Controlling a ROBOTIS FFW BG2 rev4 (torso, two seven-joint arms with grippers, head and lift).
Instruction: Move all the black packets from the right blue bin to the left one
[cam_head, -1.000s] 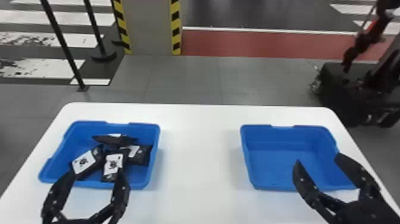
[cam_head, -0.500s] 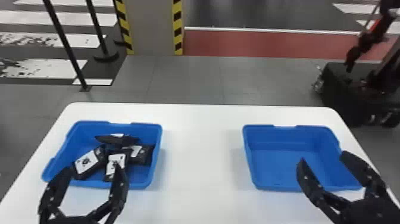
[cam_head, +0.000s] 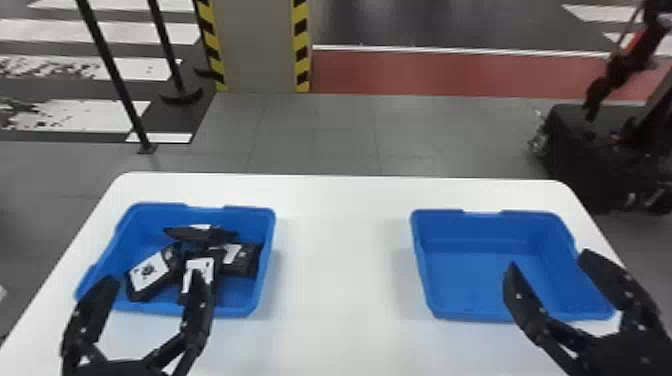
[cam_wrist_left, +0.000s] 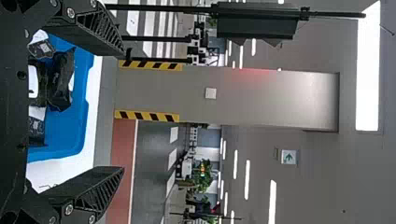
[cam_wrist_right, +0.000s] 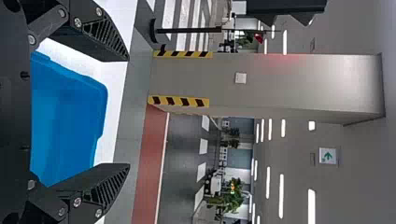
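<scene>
black packets (cam_head: 149, 272) sit in left bin (cam_head: 235, 309); job looks done; left gripper (cam_head: 154, 280), right gripper (cam_head: 551, 262) both spread wide, holding nothing; back away slow, no bumps

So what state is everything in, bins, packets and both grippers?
Left blue plastic bin: upright, holding packets
Right blue plastic bin: upright, looks empty
Black packets with white labels: bunched together in the left bin
Left black gripper: open
Right black gripper: open
</scene>
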